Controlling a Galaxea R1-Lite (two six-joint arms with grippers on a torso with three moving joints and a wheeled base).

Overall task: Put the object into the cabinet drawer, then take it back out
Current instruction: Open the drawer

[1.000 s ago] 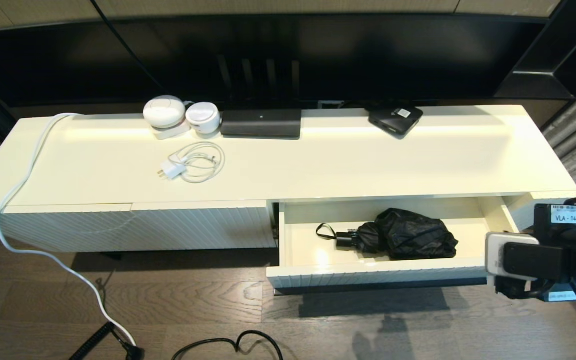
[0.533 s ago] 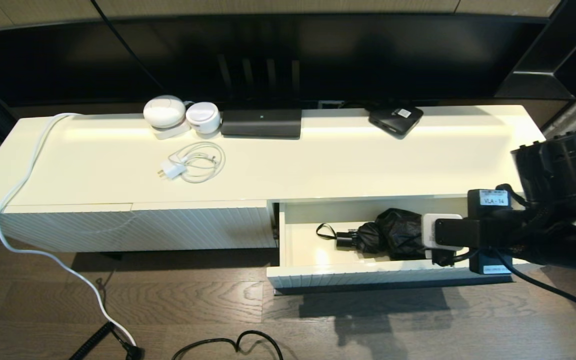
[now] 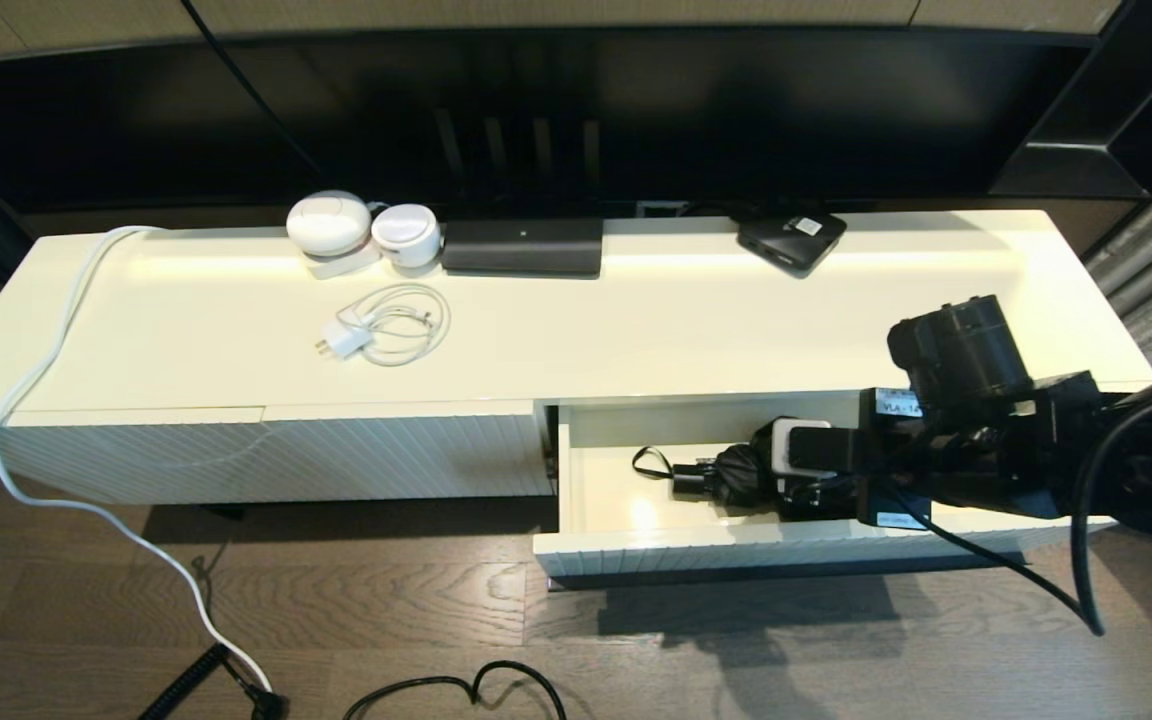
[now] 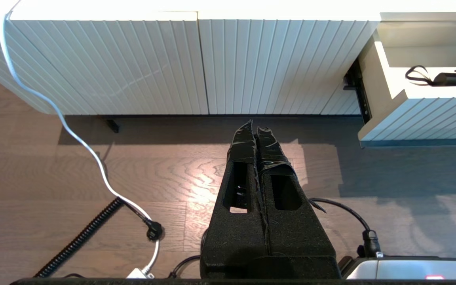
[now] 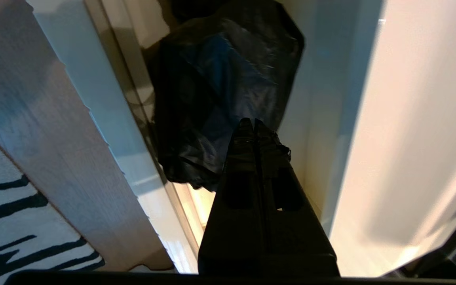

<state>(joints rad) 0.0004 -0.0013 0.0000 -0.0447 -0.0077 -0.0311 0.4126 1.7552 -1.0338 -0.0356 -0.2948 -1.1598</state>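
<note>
Right gripper (image 5: 254, 123), fingers pressed together and holding nothing, hangs over the open cabinet drawer (image 3: 736, 545).
The umbrella (image 5: 220, 91) lies inside, directly ahead of the tips, its long axis along the drawer, handle away; the left gripper (image 4: 256, 130), shut, is parked well apart.

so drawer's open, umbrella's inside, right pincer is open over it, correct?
Not quite. The drawer is open with the umbrella inside, but the right pincer is shut, fingers pressed together above the fabric, as the right wrist view shows.
</note>
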